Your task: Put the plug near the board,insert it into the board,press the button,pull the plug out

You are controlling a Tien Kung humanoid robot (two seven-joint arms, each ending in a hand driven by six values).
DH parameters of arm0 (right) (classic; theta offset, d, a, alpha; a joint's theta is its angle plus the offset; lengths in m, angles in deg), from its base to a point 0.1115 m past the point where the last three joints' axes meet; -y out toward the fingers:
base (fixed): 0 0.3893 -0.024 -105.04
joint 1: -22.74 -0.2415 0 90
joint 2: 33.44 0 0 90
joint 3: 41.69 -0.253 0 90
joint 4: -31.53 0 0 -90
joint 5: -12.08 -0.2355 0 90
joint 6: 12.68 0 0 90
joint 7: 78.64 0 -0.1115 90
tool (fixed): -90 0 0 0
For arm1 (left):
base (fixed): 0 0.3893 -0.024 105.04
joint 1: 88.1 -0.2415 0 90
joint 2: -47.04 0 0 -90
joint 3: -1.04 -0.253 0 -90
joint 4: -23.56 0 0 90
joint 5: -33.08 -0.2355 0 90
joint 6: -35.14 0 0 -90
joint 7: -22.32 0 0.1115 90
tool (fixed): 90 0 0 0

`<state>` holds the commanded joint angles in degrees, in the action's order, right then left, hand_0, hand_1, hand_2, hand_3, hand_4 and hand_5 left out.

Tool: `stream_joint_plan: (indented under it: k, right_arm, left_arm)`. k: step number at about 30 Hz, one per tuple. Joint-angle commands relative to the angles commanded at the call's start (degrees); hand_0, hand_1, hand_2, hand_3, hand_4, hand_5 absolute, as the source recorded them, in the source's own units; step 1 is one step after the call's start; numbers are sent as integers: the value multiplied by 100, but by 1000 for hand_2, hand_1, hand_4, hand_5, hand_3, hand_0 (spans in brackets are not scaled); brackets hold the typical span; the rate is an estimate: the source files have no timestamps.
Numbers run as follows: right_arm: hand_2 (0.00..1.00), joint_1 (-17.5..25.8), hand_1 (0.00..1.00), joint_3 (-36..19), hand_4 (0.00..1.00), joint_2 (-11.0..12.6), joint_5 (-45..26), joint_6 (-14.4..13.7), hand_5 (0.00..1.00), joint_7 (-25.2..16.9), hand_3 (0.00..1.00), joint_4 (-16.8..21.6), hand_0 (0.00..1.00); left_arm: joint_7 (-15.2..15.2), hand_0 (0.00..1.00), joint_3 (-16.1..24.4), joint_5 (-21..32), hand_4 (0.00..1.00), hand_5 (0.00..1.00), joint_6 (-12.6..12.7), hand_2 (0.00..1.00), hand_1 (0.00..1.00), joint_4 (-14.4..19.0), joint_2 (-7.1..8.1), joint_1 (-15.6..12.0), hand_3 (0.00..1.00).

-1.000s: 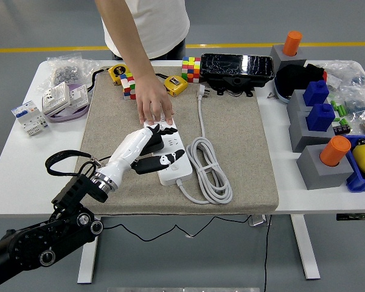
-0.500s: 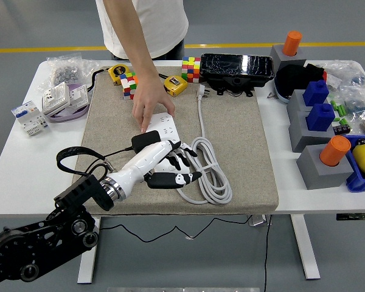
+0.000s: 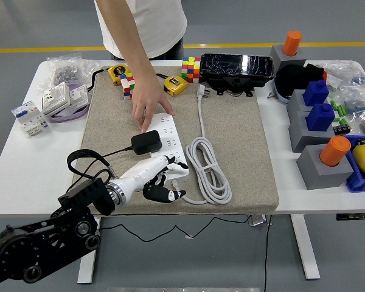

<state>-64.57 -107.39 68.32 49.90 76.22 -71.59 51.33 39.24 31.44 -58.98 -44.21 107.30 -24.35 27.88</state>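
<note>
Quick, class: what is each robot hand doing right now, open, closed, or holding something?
Left hand: open, fingers loosely spread, holding nothing.
Right hand: not in view.

mat (image 3: 231, 131): rough beige cloth; board (image 3: 163, 135): glossy white plastic; plug (image 3: 145, 142): matt black

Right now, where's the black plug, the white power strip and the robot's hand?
black plug (image 3: 145, 142), head view, top of its body.
white power strip (image 3: 165, 126), head view, its socket face.
left hand (image 3: 157, 176), head view, back of the hand.
</note>
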Motion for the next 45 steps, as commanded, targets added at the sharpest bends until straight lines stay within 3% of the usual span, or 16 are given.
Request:
stream_joint_plan:
  k: [9, 20, 39, 42, 43, 45]
  right_arm:
    - [671, 7, 651, -42, 914, -16, 11, 2, 429, -4, 572, 6, 548]
    - [670, 20, 651, -41, 914, -19, 14, 7, 428, -4, 573, 7, 548]
    - [671, 13, 651, -61, 914, -20, 27, 4, 428, -8, 573, 19, 548]
    - [671, 17, 651, -62, 914, -17, 30, -2, 428, -14, 573, 19, 548]
    - [671, 18, 651, -59, 915, -17, 28, 1, 428, -11, 573, 14, 548]
    - [671, 17, 651, -57, 915, -19, 24, 4, 428, -8, 573, 4, 548]
  left_arm:
    - [278, 72, 32, -144, 756, 237, -147, 115, 46, -155, 8, -38, 797]
    - [276, 71, 148, -225, 757, 239, -111, 114, 46, -210, 39, -61, 783]
    - [626, 71, 70, -191, 756, 234, -464, 113, 46, -247, 46, -54, 723]
    - [470, 71, 134, -105, 756, 234, -384, 113, 46, -186, 50, -80, 723]
    - [363, 73, 162, 25, 754, 235, -340, 115, 46, -150, 53, -81, 666]
    - [92, 73, 194, 355, 754, 235, -217, 115, 46, -110, 61, -74, 666]
